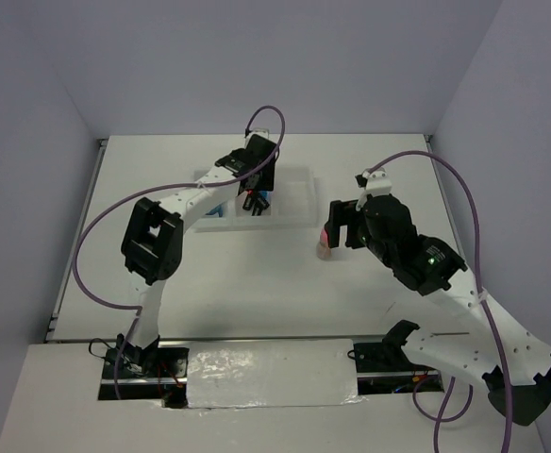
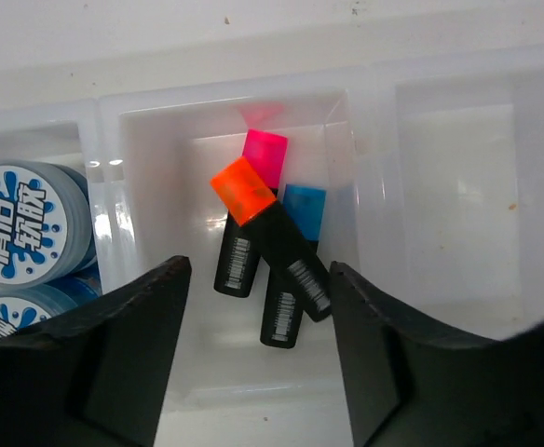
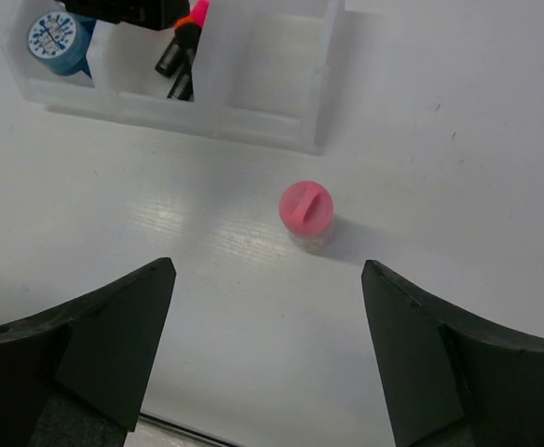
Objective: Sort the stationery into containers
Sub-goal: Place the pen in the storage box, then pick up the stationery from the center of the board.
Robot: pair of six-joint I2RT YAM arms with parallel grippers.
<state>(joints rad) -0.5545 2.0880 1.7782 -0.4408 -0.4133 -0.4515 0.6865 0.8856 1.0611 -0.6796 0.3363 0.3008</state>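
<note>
Blue-capped marker [image 2: 304,210] shows from left wrist and top

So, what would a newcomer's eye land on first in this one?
The three markers lie piled in the middle compartment of the tray, their pink, orange and blue caps bright against the white, just below the open left gripper. Next comes the lone pink-capped cylinder, standing on the table in front of the tray with the open right gripper hovering over it. Two blue-and-white discs sit in the left compartment.
</note>
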